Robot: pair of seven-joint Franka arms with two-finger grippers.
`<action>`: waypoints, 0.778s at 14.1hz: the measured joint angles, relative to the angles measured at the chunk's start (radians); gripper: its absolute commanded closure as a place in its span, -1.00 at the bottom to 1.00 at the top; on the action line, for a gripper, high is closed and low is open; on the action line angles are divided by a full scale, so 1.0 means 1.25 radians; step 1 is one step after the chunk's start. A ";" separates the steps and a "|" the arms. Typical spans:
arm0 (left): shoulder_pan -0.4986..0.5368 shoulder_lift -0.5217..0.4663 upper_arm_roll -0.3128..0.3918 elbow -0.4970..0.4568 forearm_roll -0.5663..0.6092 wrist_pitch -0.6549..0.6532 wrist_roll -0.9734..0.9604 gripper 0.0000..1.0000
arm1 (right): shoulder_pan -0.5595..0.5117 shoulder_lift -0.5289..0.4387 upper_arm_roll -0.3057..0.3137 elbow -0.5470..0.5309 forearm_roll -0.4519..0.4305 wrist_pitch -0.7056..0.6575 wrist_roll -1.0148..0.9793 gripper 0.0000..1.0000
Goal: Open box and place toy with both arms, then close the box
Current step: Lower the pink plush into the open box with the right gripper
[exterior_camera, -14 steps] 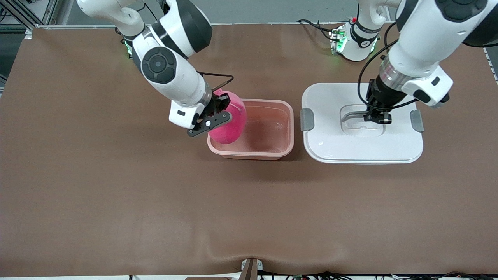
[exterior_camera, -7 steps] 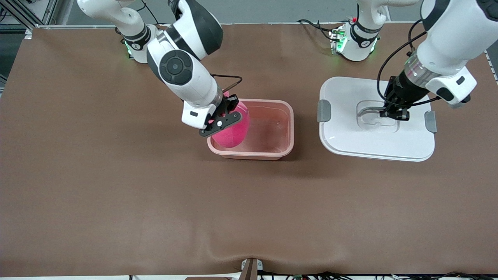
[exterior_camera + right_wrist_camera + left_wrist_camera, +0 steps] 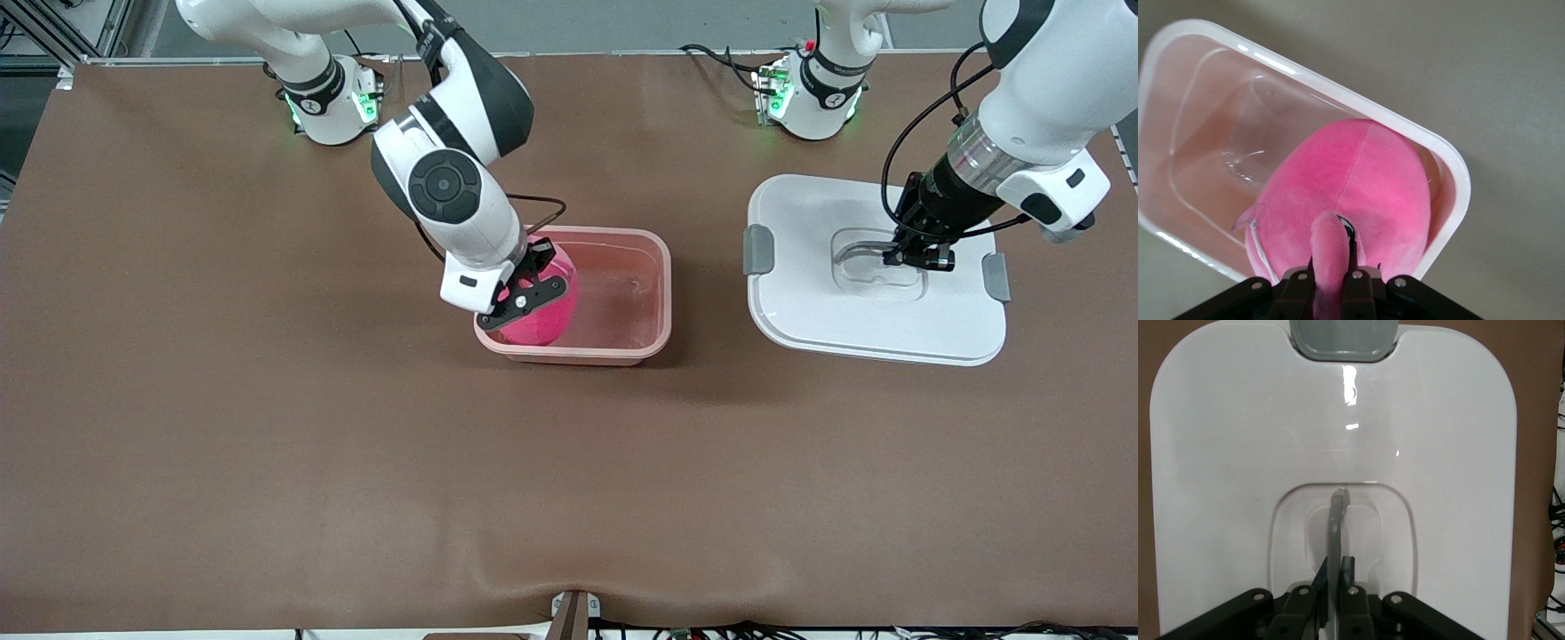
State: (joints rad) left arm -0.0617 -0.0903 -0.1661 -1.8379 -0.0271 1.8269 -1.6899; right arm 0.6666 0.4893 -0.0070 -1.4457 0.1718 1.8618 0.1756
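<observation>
Since a second ago, the right end effector (image 3: 531,286) has carried the pink plush toy (image 3: 544,307) lower, into the translucent pink box base (image 3: 622,351), and the left end effector (image 3: 916,256) has drawn the white lid (image 3: 836,311) farther toward the left arm's end of the surface (image 3: 267,462).

The right end effector is clamped narrow on a fold of the toy (image 3: 1358,193). The toy hangs inside the base (image 3: 1178,133), at the end toward the right arm, just beside its wall. The base stands open near the middle of the surface, closer to the edge where the robots' bases stand than to the front camera's edge.

The left end effector (image 3: 1335,577) is pinched narrow on the clear handle (image 3: 1336,527) in the lid's recessed centre. The lid (image 3: 1238,453) hangs beside the base, apart from it, with a grey clip (image 3: 757,250) at each short end. It is held up clear of the surface.
</observation>
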 measured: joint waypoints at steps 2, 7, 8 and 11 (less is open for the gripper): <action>0.000 -0.002 0.000 -0.005 0.000 0.001 0.006 1.00 | 0.007 0.014 0.000 0.000 -0.026 0.000 0.000 1.00; 0.001 -0.010 0.000 -0.019 0.000 0.002 0.011 1.00 | 0.038 0.054 0.000 0.001 -0.058 0.025 0.000 1.00; 0.001 -0.011 0.000 -0.020 0.000 0.002 0.011 1.00 | 0.046 0.061 0.000 0.001 -0.061 0.029 0.000 1.00; 0.001 -0.011 0.000 -0.020 0.000 0.003 0.013 1.00 | 0.069 0.078 -0.001 0.001 -0.064 0.058 0.023 1.00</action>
State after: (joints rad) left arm -0.0608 -0.1039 -0.1661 -1.8630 -0.0272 1.8303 -1.6732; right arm 0.7527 0.5864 -0.0077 -1.4447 0.0913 1.9340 0.2039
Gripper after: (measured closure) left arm 0.930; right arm 0.868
